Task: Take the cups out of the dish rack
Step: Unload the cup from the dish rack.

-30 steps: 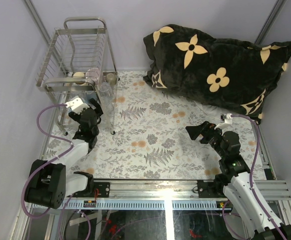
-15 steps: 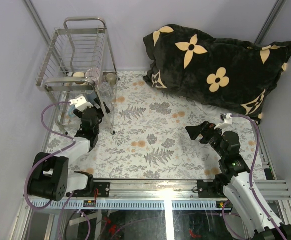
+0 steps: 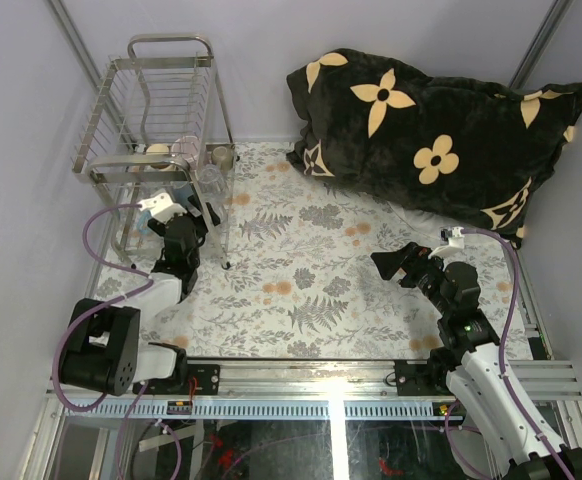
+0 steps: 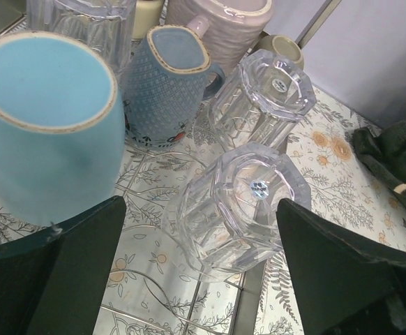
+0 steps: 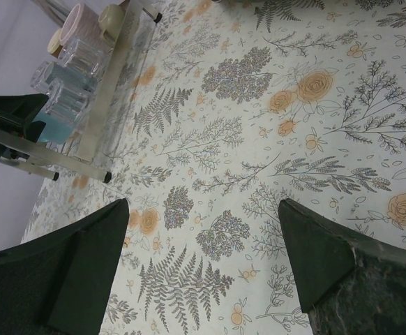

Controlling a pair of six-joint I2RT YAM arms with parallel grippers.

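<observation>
The silver wire dish rack [image 3: 156, 110] stands at the far left of the table. On its low wire shelf [image 4: 250, 296] the cups crowd together: a light blue cup [image 4: 46, 118], a blue textured mug [image 4: 164, 87], a pale pink mug [image 4: 220, 24], a small cream cup [image 4: 287, 49] and three upturned clear glasses [image 4: 241, 202] [image 4: 262, 98]. My left gripper [image 4: 199, 237] is open at the rack's near end, with its fingers [image 4: 77, 272] either side of the nearest glass and apart from it. My right gripper [image 3: 391, 262] hangs open over the cloth, holding nothing.
A large black pillow with cream flowers [image 3: 441, 130] lies across the far right. The flowered tablecloth [image 5: 259, 139] covers the table. The rack's leg and lower rail [image 5: 102, 98] show in the right wrist view, far from that gripper. Purple walls close in both sides.
My left arm has edged a little further in toward the rack's shelf. The right arm and the cups have not moved.
</observation>
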